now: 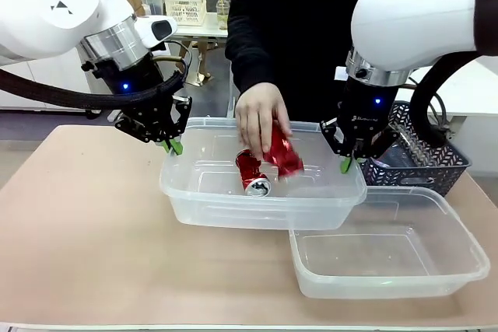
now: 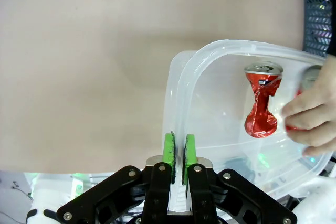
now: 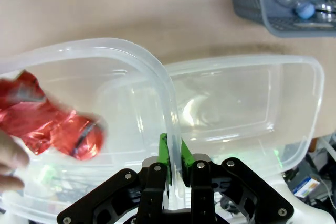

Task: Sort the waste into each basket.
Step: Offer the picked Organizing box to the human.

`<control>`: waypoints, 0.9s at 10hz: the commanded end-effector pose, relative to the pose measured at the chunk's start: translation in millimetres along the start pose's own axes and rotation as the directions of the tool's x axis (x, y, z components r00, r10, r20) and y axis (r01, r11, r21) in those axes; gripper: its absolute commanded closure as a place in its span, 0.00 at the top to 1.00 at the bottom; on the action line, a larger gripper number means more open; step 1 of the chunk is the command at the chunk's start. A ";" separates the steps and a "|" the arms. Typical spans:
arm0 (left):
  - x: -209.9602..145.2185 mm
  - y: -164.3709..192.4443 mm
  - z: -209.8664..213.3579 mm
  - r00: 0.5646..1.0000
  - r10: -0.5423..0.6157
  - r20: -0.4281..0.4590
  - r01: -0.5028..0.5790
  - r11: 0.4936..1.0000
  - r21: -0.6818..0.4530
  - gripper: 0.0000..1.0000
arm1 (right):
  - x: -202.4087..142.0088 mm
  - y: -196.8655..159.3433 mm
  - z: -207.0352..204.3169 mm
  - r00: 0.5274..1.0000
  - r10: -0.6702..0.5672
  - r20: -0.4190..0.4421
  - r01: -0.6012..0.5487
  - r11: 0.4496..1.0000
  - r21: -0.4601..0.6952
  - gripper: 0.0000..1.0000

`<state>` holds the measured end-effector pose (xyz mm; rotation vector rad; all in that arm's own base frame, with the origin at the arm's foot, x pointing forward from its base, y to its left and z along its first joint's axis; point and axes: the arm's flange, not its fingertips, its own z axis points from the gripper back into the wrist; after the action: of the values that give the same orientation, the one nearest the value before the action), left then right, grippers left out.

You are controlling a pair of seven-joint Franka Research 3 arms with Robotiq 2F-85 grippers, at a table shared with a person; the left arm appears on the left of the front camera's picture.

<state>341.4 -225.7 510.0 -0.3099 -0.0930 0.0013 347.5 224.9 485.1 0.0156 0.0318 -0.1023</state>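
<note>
Tub (image 1: 194,192) | rim pinched between left claw (image 1: 173,145) and right claw (image 1: 346,163) | hand (image 1: 261,114) lowering can (image 1: 282,152)

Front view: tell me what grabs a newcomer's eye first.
Both arms hold one clear tub off the table, the left gripper and the right gripper each clamped on its rim. A person's hand lowers a crushed red can into it, beside another can. A second tub sits empty, nearer the camera.
</note>
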 end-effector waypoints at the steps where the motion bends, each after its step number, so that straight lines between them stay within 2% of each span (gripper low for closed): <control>1: -2.3 -2.6 4.9 1.000 -0.001 0.012 0.001 1.000 -0.011 0.09 | 1.2 2.0 5.0 1.000 0.004 0.005 -0.004 1.000 -0.007 0.06; 9: -2.3 -2.6 4.9 1.000 -0.001 0.012 0.001 1.000 -0.011 0.09 | 1.2 2.0 5.0 1.000 0.004 0.005 -0.004 1.000 -0.007 0.06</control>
<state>341.4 -225.8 510.0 -0.3099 -0.0931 0.0012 347.5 225.0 485.2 0.0156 0.0317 -0.1022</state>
